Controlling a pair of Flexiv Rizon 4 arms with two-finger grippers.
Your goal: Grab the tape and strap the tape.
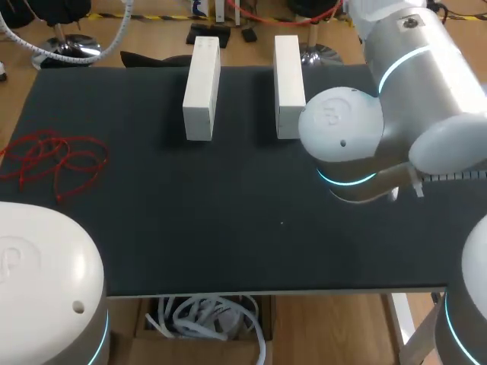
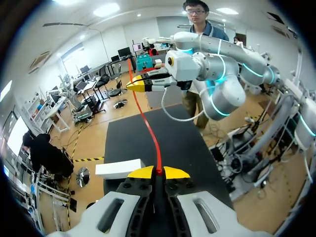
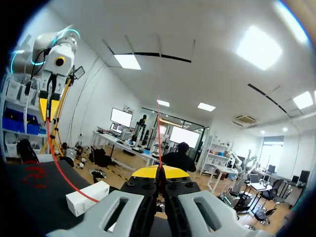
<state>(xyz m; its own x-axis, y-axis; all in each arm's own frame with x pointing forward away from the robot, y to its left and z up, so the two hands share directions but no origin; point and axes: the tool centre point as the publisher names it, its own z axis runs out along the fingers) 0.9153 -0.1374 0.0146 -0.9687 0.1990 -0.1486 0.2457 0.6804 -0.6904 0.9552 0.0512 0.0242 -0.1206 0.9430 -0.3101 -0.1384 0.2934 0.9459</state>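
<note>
One red tape (image 2: 150, 133) is hanging in a slack curve in the air above the table (image 1: 228, 236), running from one gripper to the other. The left gripper (image 2: 158, 172) is pinching one end, its yellow tips pressed together on the thin strip. The right gripper (image 3: 159, 171) is clamping the tape near the other end, with a short tail sticking out ahead of its tips. The likeliest trouble, as I am judging it, is a slip: the strip is narrow and springy and each pair of tips is biting only a small patch, so if the arms are drawing apart past the slack, one end is probably going to pull free. If they are closing in instead, the curve could be bowing off to one side, so that the tail is missing the end it has to meet; whether the tape has a head or slot for fastening I cannot tell. With the arms working this near each other, the right arm (image 1: 342, 137) is also risking a knock against the left. A dropped tape would be falling onto the table, perhaps near the two white blocks (image 1: 202, 89) or the red bundle (image 1: 55, 161) of similar strips, where it would be hard to pick out.
</note>
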